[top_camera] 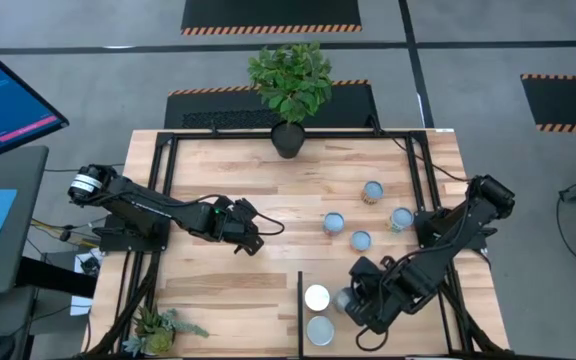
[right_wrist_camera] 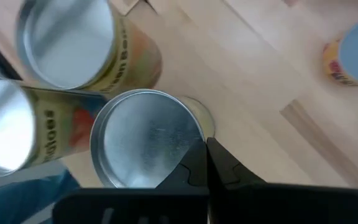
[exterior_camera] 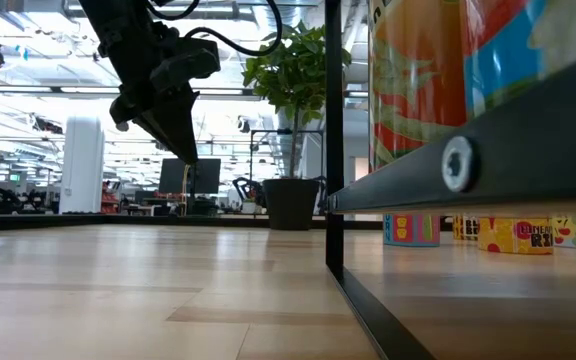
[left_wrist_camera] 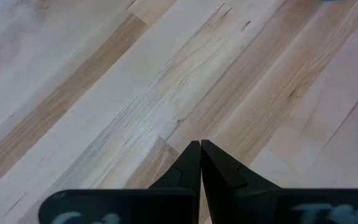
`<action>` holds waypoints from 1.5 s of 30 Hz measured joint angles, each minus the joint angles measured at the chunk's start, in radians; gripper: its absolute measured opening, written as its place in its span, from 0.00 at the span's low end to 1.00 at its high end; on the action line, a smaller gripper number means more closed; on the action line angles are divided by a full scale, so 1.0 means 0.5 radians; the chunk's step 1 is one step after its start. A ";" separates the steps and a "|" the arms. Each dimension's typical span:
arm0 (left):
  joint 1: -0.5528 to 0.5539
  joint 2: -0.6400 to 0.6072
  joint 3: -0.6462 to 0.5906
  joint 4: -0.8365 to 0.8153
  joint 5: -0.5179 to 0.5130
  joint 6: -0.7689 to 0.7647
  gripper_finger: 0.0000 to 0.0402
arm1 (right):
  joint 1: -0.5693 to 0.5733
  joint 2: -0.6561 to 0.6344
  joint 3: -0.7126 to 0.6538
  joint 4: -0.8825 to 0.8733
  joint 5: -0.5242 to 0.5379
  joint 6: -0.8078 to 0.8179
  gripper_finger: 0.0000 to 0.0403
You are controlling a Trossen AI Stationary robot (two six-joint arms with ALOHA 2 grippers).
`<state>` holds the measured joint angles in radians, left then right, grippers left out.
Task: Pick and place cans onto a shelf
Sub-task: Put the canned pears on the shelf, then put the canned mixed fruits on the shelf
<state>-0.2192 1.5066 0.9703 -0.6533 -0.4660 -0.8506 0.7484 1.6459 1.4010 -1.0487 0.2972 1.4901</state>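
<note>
Silvery-topped cans (top_camera: 317, 297) already stand on the shelf (top_camera: 301, 340), and the right pincer (top_camera: 352, 300) holds a third can by its rim just beside them, fingers pressed together on it. Four more cans (top_camera: 361, 240) wait farther from the shelf; the left pincer (top_camera: 251, 243) idles shut and empty above the bare table (top_camera: 208, 180).

arms: black, jointed | left arm (top_camera: 158, 208): silver end cap, black cable | fingers (left_wrist_camera: 185, 171): dark, pointed

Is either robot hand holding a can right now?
Yes. The left gripper is shut on nothing above the bare tabletop. The right gripper is shut too, on a can's rim, holding it.
</note>
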 joint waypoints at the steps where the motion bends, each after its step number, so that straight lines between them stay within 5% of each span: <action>1: 0.000 0.000 0.000 0.001 0.000 -0.005 0.00 | -0.009 0.000 0.000 -0.004 -0.001 -0.004 0.01; 22: 0.000 0.000 0.000 0.038 -0.002 -0.003 0.00 | -0.008 -0.022 0.002 -0.023 0.018 -0.012 0.12; 45: 0.000 0.000 0.000 0.034 -0.005 -0.005 0.00 | 0.072 -0.239 0.004 -0.302 0.134 0.142 0.03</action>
<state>-0.2192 1.5066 0.9703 -0.6365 -0.4686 -0.8530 0.7844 1.5264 1.4029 -1.1998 0.3642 1.5611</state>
